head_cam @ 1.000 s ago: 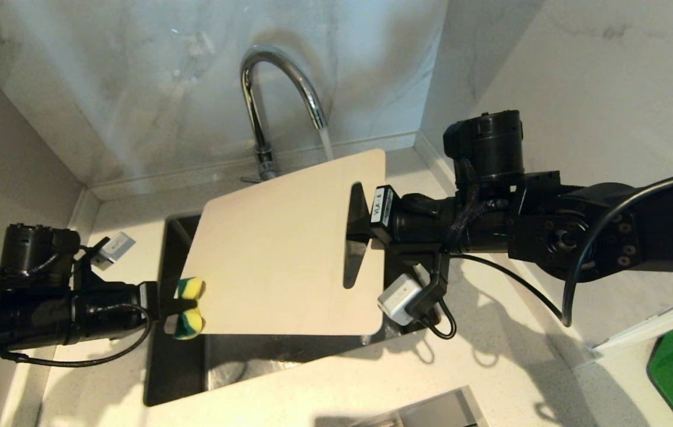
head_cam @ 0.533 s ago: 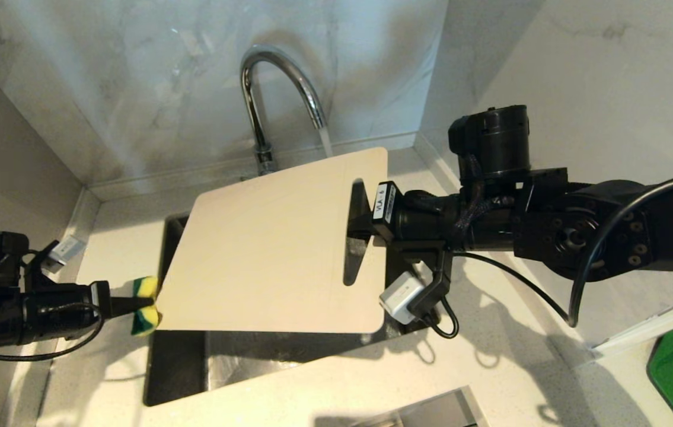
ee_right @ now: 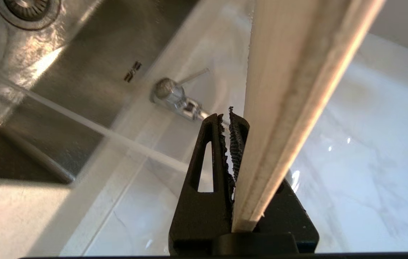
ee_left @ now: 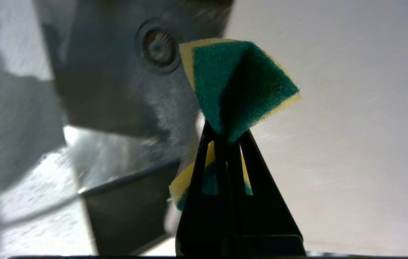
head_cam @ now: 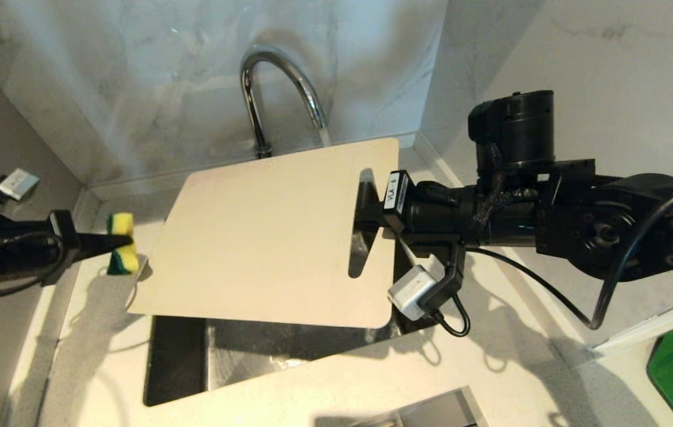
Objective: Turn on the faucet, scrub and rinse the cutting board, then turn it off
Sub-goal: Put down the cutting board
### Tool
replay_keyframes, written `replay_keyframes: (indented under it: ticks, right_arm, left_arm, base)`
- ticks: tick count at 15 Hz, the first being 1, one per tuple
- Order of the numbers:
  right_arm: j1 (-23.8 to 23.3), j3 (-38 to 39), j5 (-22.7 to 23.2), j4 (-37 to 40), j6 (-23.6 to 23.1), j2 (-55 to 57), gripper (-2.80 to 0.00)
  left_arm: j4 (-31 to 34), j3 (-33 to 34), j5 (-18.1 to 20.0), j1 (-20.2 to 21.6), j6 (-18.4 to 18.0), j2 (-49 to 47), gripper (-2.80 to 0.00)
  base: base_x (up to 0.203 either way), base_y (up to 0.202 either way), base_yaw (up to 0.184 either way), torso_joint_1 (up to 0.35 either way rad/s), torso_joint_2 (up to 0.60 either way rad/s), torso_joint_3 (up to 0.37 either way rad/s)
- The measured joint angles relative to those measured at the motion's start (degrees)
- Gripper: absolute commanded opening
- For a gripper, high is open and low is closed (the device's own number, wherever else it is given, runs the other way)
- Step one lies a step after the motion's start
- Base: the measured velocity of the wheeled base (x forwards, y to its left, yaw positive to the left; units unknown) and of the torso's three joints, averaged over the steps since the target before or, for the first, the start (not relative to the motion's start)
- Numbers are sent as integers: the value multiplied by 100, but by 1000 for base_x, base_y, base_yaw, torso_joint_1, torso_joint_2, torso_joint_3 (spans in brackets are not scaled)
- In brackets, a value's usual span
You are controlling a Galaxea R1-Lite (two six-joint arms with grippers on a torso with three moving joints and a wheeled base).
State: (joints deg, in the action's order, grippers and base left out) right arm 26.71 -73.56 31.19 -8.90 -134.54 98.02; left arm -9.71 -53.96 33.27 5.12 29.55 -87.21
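Cream cutting board (head_cam: 265, 237) clamped at its slot by right gripper (head_cam: 372, 216); left gripper (head_cam: 126, 240), pinching sponge (head_cam: 121, 243), has withdrawn off its edge.

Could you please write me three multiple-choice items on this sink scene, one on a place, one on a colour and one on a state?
1. Where does the right gripper hold the board?
A. at its slot handle
B. at the edge by the sponge
C. nowhere

2. Which colours has the sponge in the left gripper?
A. pink and white
B. yellow and green
C. all blue

3. What is the faucet doing?
A. running
B. dry
C. lying detached

Key: 1 A, its fingers clamp the board by the slot; 2 B, the left wrist view shows a green face on yellow foam; 3 A, a stream falls from the spout behind the board.
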Motion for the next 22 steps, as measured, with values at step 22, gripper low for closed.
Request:
replay_keyframes:
  ticks: [22]
  right_arm:
    - [-905,4831,-1952,-1843,3361,-4355,-280]
  left_arm:
    - [1304,-1760,-67,-375,888,563,-280]
  base:
    - [0,0,0,0,0,0]
